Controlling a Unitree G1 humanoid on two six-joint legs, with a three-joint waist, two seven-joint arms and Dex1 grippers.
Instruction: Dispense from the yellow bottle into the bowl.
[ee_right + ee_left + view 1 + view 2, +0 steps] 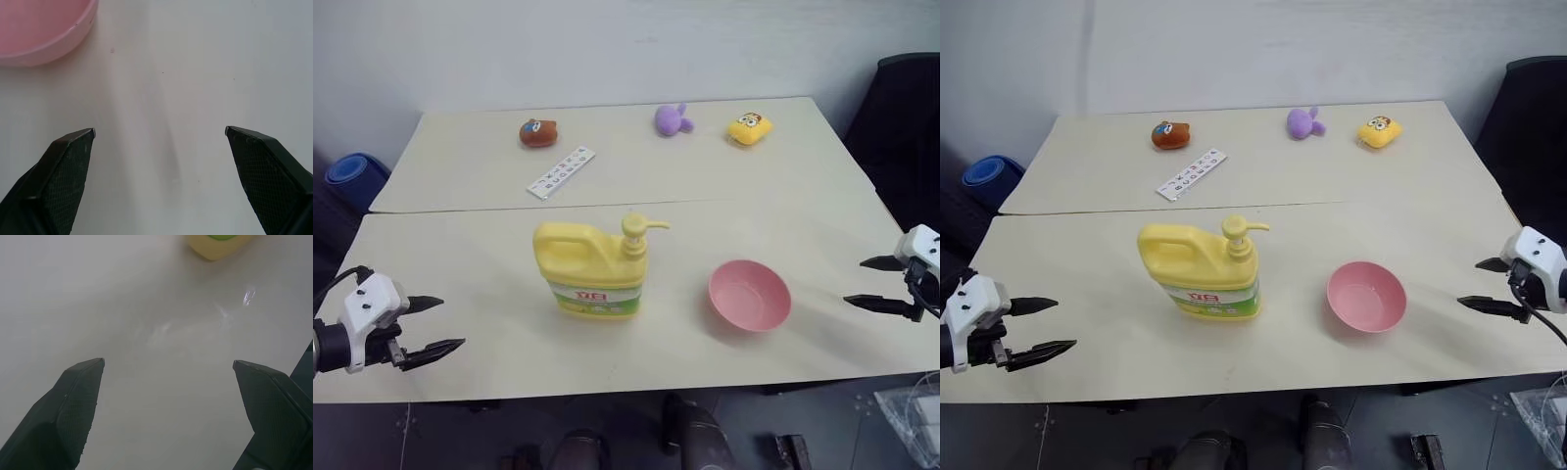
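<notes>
Smooth beige tabletop (489,284) bears squat yellow bottle (592,269) (pump-topped), round pink bowl (749,295).

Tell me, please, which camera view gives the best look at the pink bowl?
The left eye view shows the bowl whole, rim and inside, standing right of the yellow bottle. The right eye view shows it equally whole. The right wrist view catches a part of its rim, beyond the open right gripper.

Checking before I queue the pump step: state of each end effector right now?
Left end effector: open, holding nothing.
Right end effector: open, holding nothing.
</notes>
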